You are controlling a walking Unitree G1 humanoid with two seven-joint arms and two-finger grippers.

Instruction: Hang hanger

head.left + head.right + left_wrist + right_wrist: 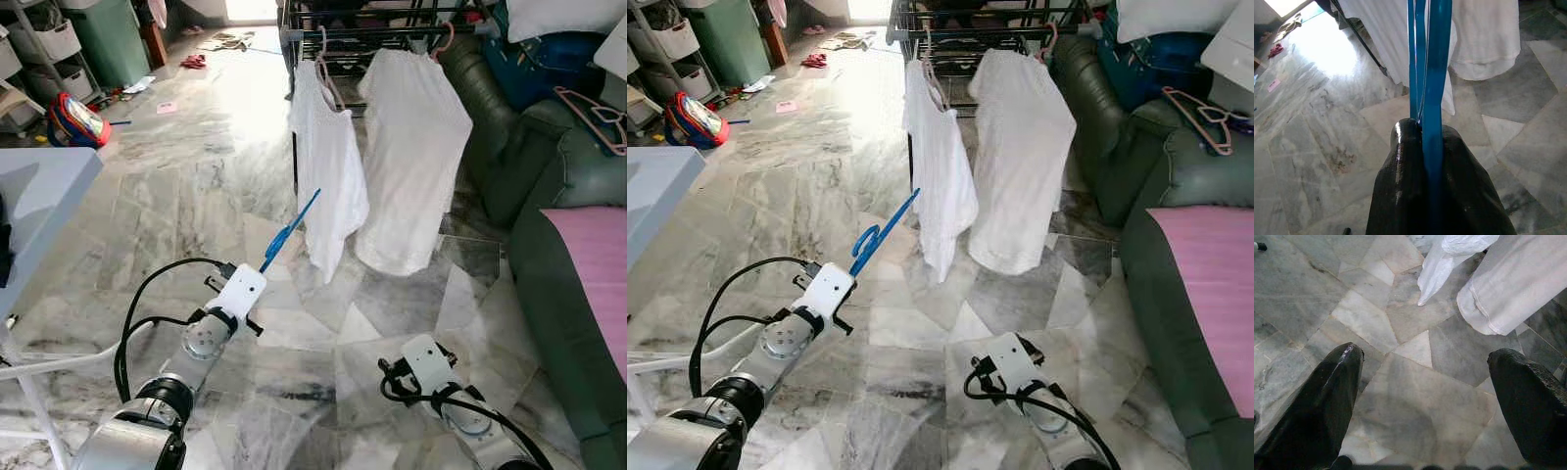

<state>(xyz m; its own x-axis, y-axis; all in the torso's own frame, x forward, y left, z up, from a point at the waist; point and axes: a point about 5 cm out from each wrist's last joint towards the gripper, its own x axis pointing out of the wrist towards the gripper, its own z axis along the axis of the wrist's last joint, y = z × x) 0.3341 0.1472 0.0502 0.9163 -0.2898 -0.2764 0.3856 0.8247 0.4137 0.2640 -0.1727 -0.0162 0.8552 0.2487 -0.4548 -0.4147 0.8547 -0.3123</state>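
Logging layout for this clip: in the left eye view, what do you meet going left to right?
Red and blue bag → blue hanger in the left end effector → white shirts on the rack → green sofa

Hanger [290, 232] was blue; both hung shirts [411, 162] white. Floor [196, 176] was grey-veined marble, sofa [549, 196] dark green with a pink, possibly fabric, cover [593, 264].
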